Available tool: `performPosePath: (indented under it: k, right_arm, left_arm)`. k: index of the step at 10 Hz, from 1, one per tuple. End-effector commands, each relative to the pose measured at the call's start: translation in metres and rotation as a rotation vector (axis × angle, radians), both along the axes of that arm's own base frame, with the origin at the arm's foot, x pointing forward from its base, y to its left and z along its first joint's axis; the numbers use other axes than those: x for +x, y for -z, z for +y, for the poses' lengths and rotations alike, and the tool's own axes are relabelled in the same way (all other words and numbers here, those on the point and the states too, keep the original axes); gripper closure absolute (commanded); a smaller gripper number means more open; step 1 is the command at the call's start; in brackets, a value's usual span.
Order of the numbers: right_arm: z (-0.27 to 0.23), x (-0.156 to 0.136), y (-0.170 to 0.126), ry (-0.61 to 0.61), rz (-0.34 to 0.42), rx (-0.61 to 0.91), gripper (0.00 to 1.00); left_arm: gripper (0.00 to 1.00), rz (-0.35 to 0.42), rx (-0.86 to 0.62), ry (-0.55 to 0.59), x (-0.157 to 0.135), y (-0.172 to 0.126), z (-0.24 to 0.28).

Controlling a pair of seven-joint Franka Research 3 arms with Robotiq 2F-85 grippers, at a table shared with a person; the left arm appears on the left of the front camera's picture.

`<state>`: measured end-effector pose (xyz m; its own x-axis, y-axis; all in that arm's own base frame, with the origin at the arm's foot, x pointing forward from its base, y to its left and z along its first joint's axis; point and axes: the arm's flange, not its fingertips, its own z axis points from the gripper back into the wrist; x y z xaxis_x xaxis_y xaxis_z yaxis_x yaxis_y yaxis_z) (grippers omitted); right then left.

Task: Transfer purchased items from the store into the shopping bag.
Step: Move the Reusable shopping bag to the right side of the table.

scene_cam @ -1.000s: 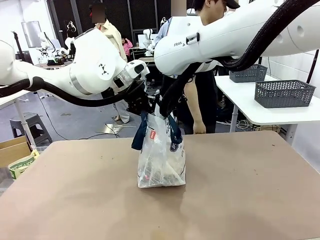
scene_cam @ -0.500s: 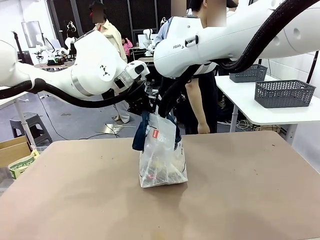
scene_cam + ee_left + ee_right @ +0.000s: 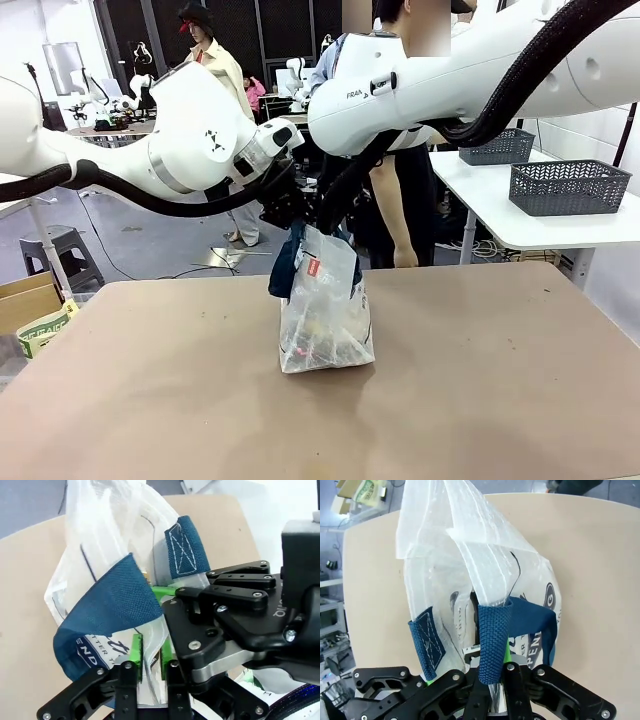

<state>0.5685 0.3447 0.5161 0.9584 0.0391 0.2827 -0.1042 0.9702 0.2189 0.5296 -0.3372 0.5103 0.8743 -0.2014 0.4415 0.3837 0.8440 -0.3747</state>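
Bag (image 3: pixel 325 320) stands mid-tabletop (image 3: pixel 480 380), beneath both grippers. Right gripper (image 3: pixel 492 672) clamps its handle (image 3: pixel 492 630); left gripper (image 3: pixel 151 652), narrowly parted, straddles its top edge.

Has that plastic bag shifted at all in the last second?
Hardly. The bag has stayed in nearly the same spot on the table.

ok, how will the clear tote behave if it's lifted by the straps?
Likely floppy: the shopping bag is thin film, folded at the mouth where the right gripper pinches a navy strap. Probably light; the purchased items sit low in it, so it should hang bottom-heavy and sway rather than tip. The film looks slick; the woven strap seems the safer hold.
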Motion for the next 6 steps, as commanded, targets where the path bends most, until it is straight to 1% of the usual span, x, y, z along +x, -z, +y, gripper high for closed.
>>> performPosePath:
  k: [1, 2, 3, 6]
  right_arm:
    - [0.002, 0.0, 0.001, 0.025, -0.007, 0.04, 1.0]
    - [0.002, 0.0, 0.001, 0.028, -0.009, 0.041, 1.0]
    - [0.002, 0.0, 0.0, 0.032, -0.01, 0.041, 1.0]
    - [0.0, 0.001, -0.002, 0.045, -0.018, 0.042, 1.0]
  left_arm:
    - [0.22, -0.024, -0.056, 0.014, -0.005, -0.001, 0.009]
    - [0.02, -0.028, -0.065, 0.015, -0.008, -0.003, 0.011]
    - [0.0, -0.033, -0.068, 0.019, -0.011, -0.004, 0.011]
    - [0.0, -0.034, -0.078, 0.048, -0.028, -0.009, 0.011]
